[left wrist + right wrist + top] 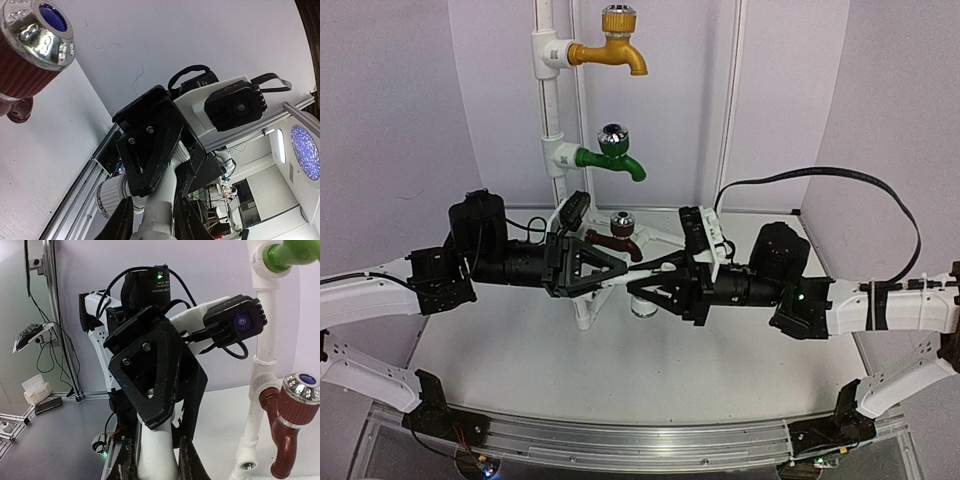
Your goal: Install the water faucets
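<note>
A white pipe (pixel 552 110) stands upright at the back of the white table (pixel 620 370), with T-fittings (pixel 551 48) spaced along it and pale panels (pixel 390 120) behind and on both sides. A black cable (pixel 880 185) arcs across the right-hand panel. Off the table, a tissue box (pixel 36 389) sits near a dark phone (pixel 48 405).

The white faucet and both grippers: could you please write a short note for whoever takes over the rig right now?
Left gripper: shut on the white faucet.
Right gripper: shut on the same faucet from the opposite side.
Done: the yellow faucet, green faucet and brown faucet sit on the pipe, top to bottom.
Left: the white faucet is held off the table beside the lower pipe, not yet mounted. An open fitting at the pipe's foot looks like its place.
</note>
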